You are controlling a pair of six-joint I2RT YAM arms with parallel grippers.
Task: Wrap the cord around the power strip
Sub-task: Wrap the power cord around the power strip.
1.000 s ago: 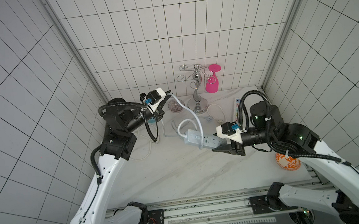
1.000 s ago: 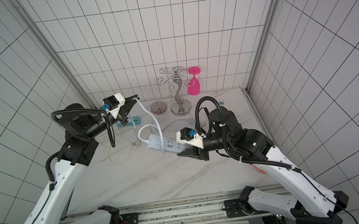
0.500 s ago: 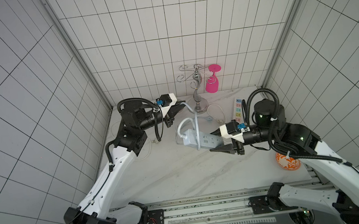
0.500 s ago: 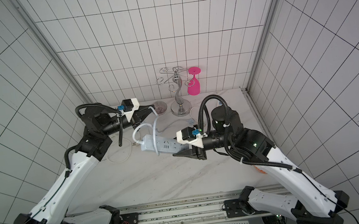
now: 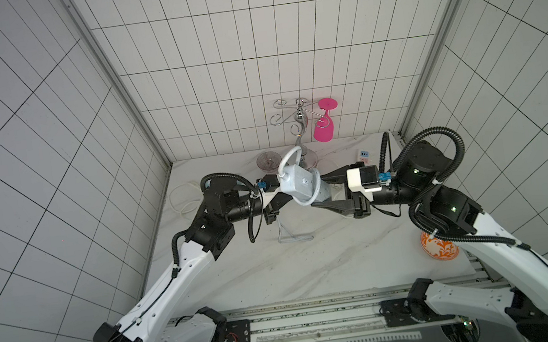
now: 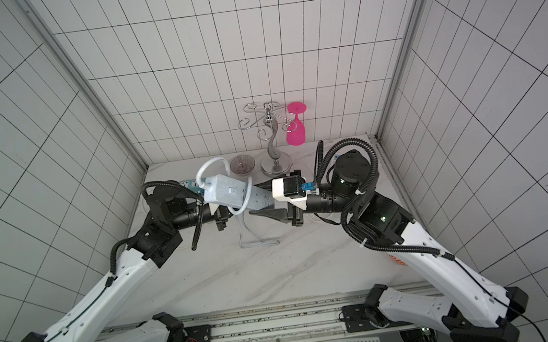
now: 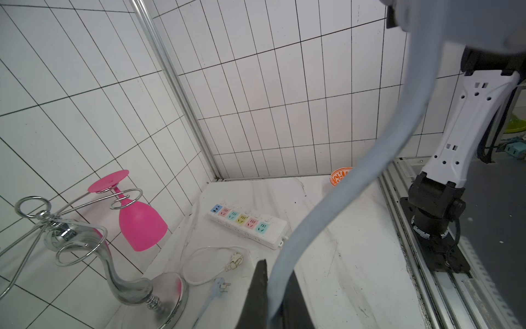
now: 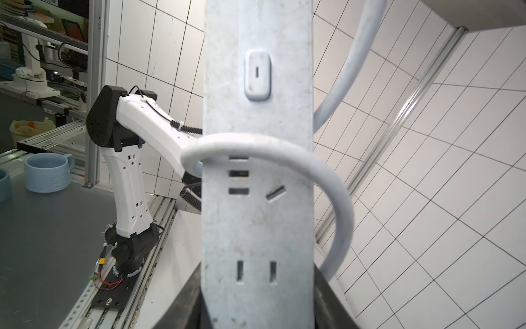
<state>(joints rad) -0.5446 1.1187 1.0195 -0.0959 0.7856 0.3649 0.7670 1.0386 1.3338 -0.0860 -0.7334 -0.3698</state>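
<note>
Right gripper (image 5: 322, 192) clamps the slim pale grey-blue power strip (image 5: 299, 184) high above the middle of the tabletop; left gripper (image 7: 277, 293), pinching its long matching cord (image 8: 256, 143), has just laid a first wrap.

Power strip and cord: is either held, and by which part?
The right end effector clamps the power strip by the end farthest from where the cord leaves it. The left end effector pinches that cord partway along, past its loop around the strip.
</note>
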